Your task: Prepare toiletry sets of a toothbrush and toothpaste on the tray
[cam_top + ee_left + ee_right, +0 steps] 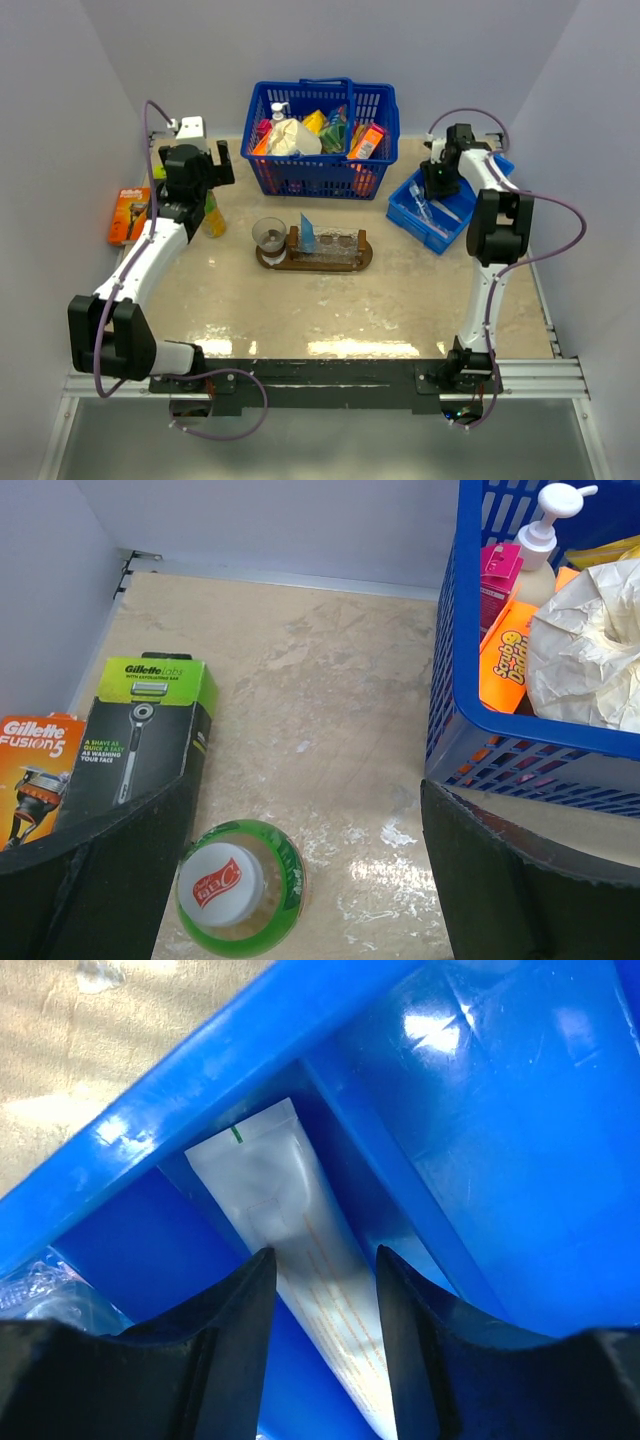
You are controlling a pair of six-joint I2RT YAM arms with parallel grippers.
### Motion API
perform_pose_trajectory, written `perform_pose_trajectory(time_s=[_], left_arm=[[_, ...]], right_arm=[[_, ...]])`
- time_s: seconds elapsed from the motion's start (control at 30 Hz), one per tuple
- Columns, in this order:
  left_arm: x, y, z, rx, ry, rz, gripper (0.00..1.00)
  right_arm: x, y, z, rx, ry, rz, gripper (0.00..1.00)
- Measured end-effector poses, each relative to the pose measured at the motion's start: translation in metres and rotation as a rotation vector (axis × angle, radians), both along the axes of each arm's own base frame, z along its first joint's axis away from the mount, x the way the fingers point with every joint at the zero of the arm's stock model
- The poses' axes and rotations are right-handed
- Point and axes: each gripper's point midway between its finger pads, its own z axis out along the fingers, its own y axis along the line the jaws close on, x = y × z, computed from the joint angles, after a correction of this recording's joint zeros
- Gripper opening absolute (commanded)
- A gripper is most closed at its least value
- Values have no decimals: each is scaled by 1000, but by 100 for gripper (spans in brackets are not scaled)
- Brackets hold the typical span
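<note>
The dark oval wooden tray (365, 259) lies mid-table with clear glass cups (338, 243) on it. A flat blue wedge-shaped tube (307, 234) stands in one cup. My right gripper (437, 180) reaches down into the blue bin (404, 211). In the right wrist view its fingers (322, 1260) are open and straddle a whitish toothpaste tube (275, 1195) lying on the bin floor (520, 1160). Clear-wrapped toothbrushes (428, 212) lie in the bin, with some wrapping at the lower left of the right wrist view (30, 1282). My left gripper (205, 162) (308, 795) is open and empty, away from the tray.
A blue shopping basket (310, 178) (500, 730) of goods stands at the back. A green bottle (213, 215) (240, 885) stands under my left gripper. A green-black razor box (145, 735) and an orange one (128, 215) (30, 770) lie at the left wall.
</note>
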Motion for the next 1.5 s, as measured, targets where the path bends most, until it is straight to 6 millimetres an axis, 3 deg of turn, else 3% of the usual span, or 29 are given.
perform_pose_trajectory(time_s=[0.27, 0.4, 0.6, 0.73, 0.83, 0.93, 1.5], left_arm=[[1, 1, -4, 1, 9, 2, 100], [2, 1, -5, 1, 13, 4, 100], [2, 3, -6, 2, 14, 7, 100], [2, 3, -6, 2, 14, 7, 100], [2, 3, -6, 2, 14, 7, 100], [2, 3, -6, 2, 14, 7, 100], [-5, 4, 0, 17, 18, 0, 100]], right_arm=[[11, 5, -4, -134, -52, 25, 46], [17, 13, -1, -231, -88, 32, 36], [19, 18, 1, -263, -99, 31, 31], [19, 19, 0, -251, -96, 29, 17], [19, 19, 0, -244, -94, 27, 13], [19, 18, 2, -237, -95, 17, 0], [29, 18, 21, -205, -155, -42, 0]])
